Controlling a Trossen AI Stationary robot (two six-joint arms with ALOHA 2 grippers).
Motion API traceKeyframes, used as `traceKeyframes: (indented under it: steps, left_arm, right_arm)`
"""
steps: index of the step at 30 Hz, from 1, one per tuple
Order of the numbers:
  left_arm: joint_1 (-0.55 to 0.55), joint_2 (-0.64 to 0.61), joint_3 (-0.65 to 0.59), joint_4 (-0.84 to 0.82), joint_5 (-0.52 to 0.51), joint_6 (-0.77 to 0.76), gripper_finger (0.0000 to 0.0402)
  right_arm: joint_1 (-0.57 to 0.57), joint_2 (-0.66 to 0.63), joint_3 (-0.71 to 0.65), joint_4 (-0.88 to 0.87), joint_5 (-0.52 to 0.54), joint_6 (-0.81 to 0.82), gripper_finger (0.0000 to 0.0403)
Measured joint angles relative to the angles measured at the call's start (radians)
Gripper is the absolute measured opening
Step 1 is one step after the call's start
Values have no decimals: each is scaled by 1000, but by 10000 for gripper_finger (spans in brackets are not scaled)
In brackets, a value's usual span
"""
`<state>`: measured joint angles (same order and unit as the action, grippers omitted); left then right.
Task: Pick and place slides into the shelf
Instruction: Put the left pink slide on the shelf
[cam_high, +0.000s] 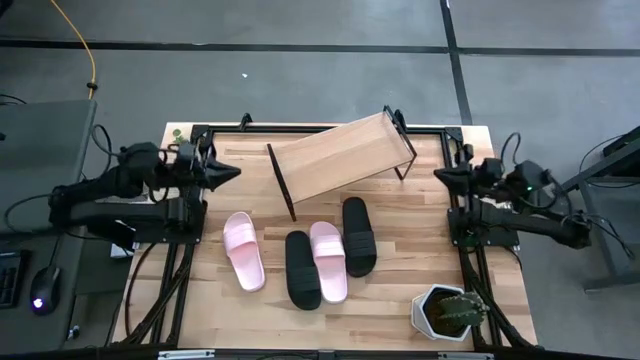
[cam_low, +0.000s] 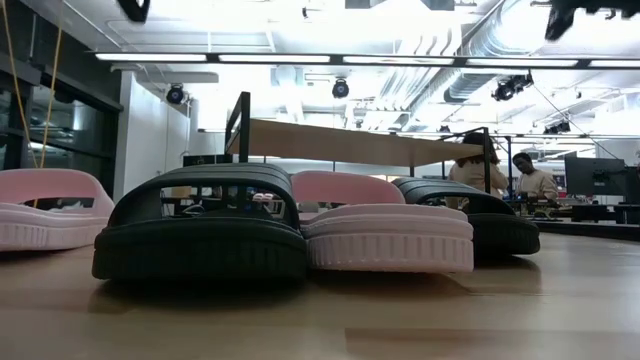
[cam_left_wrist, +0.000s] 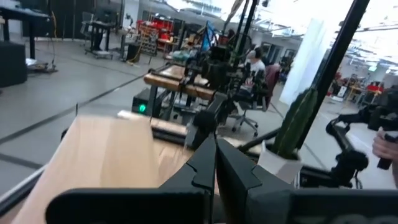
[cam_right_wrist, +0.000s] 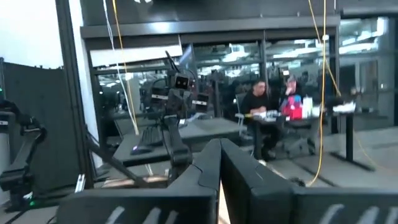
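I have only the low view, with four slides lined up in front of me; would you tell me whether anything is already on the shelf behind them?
Observer: Nothing yet. From above the shelf is bare, and the two pink slides and two black slides all lie on the table in front of it.
Operator: Thank you. Where are the grippers?
Observer: The left gripper hangs off the shelf's left end and the right gripper off its right end. Both are shut and hold nothing.
Operator: Is there anything else on the table that I am missing?
Observer: A potted cactus stands at the table's front corner on the right arm's side, apart from the slides.
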<state>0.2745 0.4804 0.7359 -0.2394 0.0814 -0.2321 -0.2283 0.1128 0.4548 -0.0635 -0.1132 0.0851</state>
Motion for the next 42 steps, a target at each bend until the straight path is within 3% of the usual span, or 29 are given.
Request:
traceKeyframes:
  steps: [7,16,25,36,42]
  left_arm:
    - [0,163,261,-15,109,0,3]
    - [0,317,524,-201,118,69,3]
    - [0,342,600,-148,208,70,3]
    - [0,343,610,-153,144,0,3]
    - [0,342,610,-144,135,0,3]
  right_arm:
    - [0,118,127,0,-15,-41,0]
    - [0,290,237,53,5,-41,0]
    - [0,381,298,226,5,-42,0]
    - [0,391,304,367,-11,46,0]
    - [0,414,366,299,-122,68,0]
